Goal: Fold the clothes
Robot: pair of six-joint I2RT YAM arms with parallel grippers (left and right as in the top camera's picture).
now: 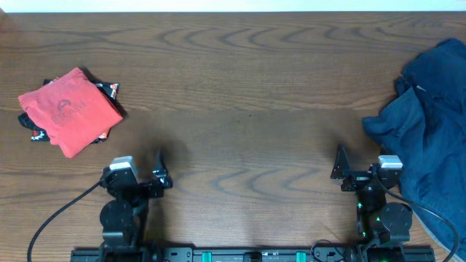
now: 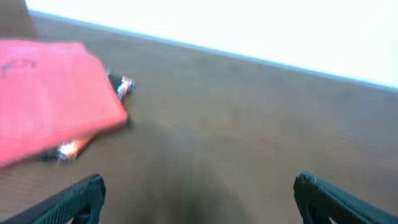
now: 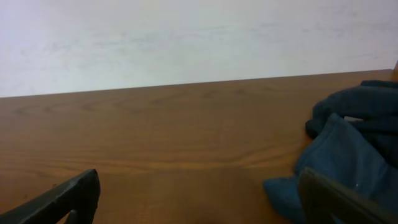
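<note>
On table (image 1: 247, 87), one T-shirt (image 1: 69, 110), one navy garment (image 1: 429, 124)

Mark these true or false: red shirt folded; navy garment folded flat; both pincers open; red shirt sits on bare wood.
1. The red shirt lies folded on the left side. True.
2. The navy garment is folded flat. False: it lies crumpled on the right side.
3. The left pincer and right pincer are both open, holding nothing. True.
4. The red shirt sits on bare wood. False: a black bundle shows beneath it.
</note>
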